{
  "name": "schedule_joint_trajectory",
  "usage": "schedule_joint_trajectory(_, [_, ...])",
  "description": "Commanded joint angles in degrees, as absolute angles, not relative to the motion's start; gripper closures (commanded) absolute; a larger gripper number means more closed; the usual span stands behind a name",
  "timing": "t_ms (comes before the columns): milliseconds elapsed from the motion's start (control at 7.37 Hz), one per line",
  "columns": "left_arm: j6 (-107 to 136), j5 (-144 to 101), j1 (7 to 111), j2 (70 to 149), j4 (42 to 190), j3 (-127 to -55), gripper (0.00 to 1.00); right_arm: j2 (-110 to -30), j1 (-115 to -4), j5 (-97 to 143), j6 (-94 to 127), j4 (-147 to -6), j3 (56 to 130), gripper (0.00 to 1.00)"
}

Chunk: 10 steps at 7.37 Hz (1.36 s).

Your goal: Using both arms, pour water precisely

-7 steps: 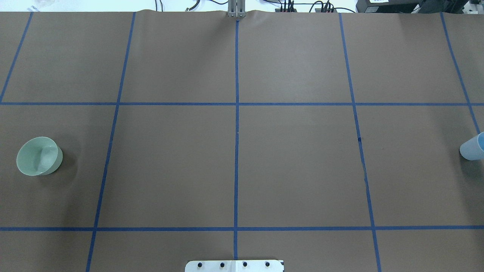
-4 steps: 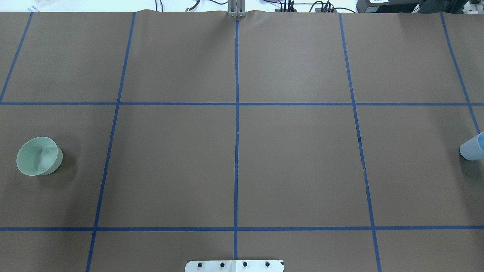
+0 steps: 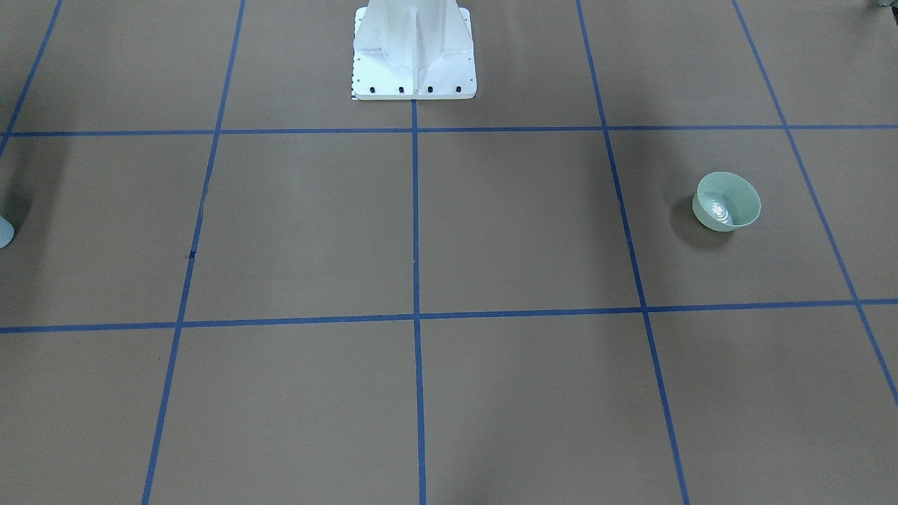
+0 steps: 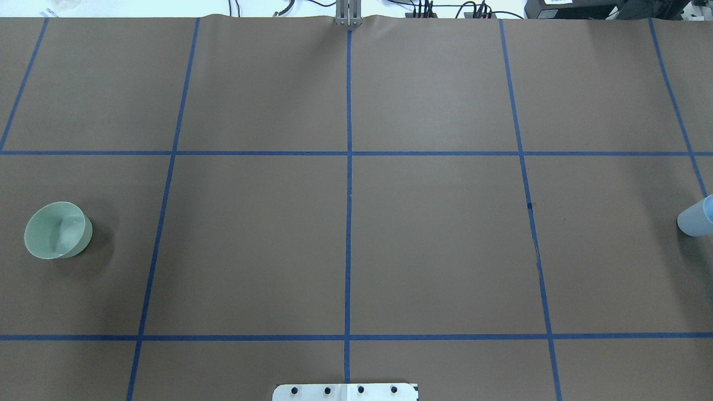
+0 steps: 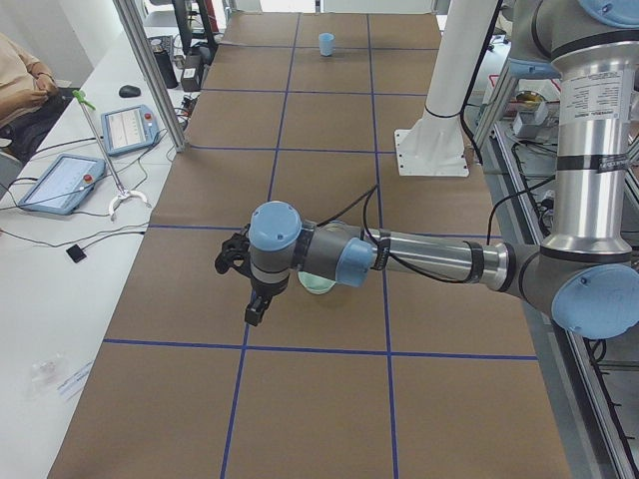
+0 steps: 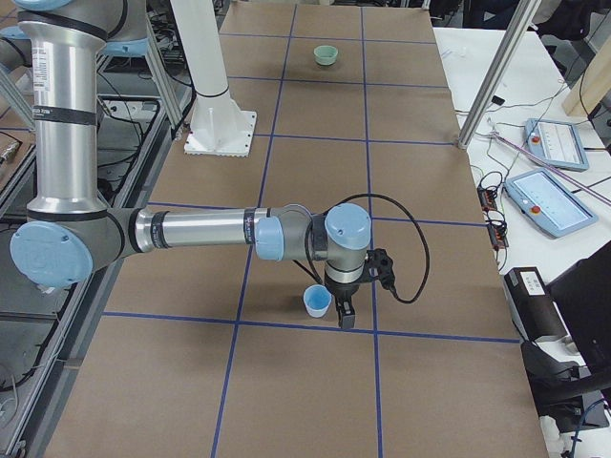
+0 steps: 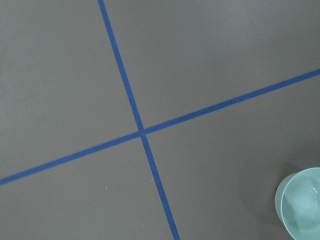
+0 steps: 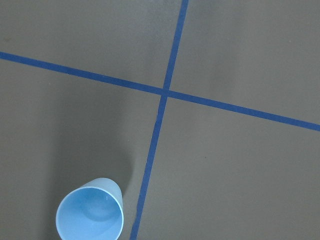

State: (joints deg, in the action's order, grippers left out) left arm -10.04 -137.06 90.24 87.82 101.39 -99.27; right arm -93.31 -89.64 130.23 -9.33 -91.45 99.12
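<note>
Nothing moved since the earlier overhead frames: green bowl (image 4: 58,230) and blue cup (image 4: 695,219) sit as before. Just beside the bowl, which holds the water (image 3: 718,209), hangs the left gripper (image 5: 253,317); just beside the cup, the right gripper (image 6: 344,320); whether either is clenched cannot be told. Both hang near opposite table (image 4: 434,245) ends, wide taped surface between.

The desk (image 4: 445,250) is covered in matt brown paper with smooth blue tape (image 4: 348,223) lines, the bowl (image 4: 55,231) is glossy pale green, the cup (image 8: 90,215) is satin blue plastic, and the left arm (image 5: 429,261) and right arm (image 6: 191,229) are smooth grey metal with glossy blue caps.
</note>
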Motion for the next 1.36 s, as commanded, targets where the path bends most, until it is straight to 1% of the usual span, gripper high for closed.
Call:
schedule_joint_trajectory(0, [-8.3, -139.6, 90.3, 89.8, 104.2, -98.0, 0.00, -94.3, -89.6, 130.3, -9.2, -86.4, 98.5, 0.00])
schedule_joint_trajectory(136, [-6.3, -140.5, 89.7, 90.4, 108.0, -97.8, 0.00, -94.3, -89.6, 130.3, -9.3, -85.5, 98.7, 0.00])
schedule_joint_trajectory(271, [-5.6, -140.5, 86.5, 90.0, 110.5, -96.7, 0.00, -94.5, -89.6, 130.3, -9.1, -85.5, 98.6, 0.00])
schedule_joint_trajectory(407, [1.2, -140.5, 83.7, 89.9, 111.1, -94.9, 0.00, -94.5, -89.6, 130.3, -9.1, -85.5, 98.4, 0.00])
schedule_joint_trajectory(543, [10.0, -139.8, 80.3, 89.6, 115.1, -94.2, 0.00, -94.6, -89.7, 130.3, -9.0, -85.5, 98.3, 0.00])
schedule_joint_trajectory(950, [31.1, -129.3, 66.5, 83.0, 133.4, -93.9, 0.00, -94.8, -89.7, 130.3, -9.0, -85.5, 98.3, 0.00])
schedule_joint_trajectory(1221, [36.5, -124.2, 60.1, 80.1, 138.8, -93.5, 0.01, -95.2, -89.7, 130.3, -9.0, -85.5, 98.4, 0.00])
